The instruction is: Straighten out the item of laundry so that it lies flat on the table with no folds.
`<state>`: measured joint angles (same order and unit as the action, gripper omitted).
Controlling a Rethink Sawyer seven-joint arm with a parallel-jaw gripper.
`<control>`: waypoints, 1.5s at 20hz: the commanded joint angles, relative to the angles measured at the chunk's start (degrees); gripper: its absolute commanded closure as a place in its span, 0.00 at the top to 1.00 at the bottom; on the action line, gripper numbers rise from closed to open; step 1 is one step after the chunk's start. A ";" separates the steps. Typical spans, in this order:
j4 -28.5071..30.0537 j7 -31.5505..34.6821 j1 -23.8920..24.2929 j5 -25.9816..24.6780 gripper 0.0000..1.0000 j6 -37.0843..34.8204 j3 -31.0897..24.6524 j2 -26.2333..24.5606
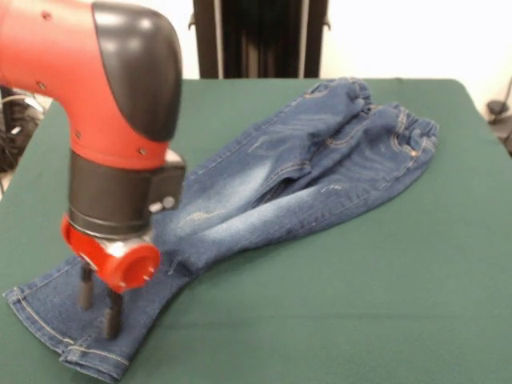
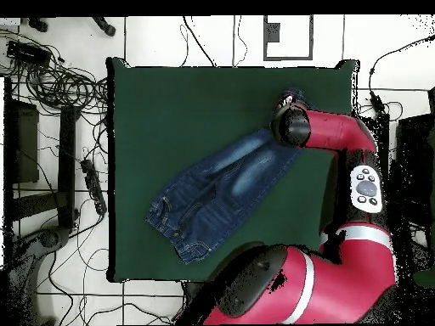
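The jeans [image 1: 280, 188] lie on the dark green, felt-like table [image 1: 384, 304], running diagonally from the leg hems at the near left corner to the gathered elastic waistband at the far right. In the front view the gripper [image 1: 98, 308] stands on the hem end, its two dark fingers [image 1: 114, 312] a narrow gap apart with tips on the denim; they are open and do not pinch the cloth. The blue denim shows tan hem stitching and faded whitish patches at the thighs. The two legs overlap with a long crease between them, so the garment is not flat. The overhead view hides the gripper under the red arm [image 2: 336, 132] but shows the jeans toward the table's middle, with cables [image 2: 59, 93] on the tiled floor beyond.
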<state>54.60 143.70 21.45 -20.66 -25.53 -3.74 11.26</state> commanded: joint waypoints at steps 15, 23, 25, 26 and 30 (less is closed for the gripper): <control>-2.22 -9.82 -2.32 0.12 0.00 -5.67 -11.59 -5.17; -1.39 -7.87 -2.84 -0.55 0.00 -4.21 -10.36 -4.63; -1.37 -7.46 -2.91 -0.61 0.00 -3.91 -10.20 -4.58; -1.33 -7.47 -2.80 -0.50 0.00 -3.96 -10.35 -4.59; -0.92 -6.77 -3.03 -0.46 0.00 -4.13 -9.95 -4.22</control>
<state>50.90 143.70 21.81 -21.26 -28.01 -6.96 9.00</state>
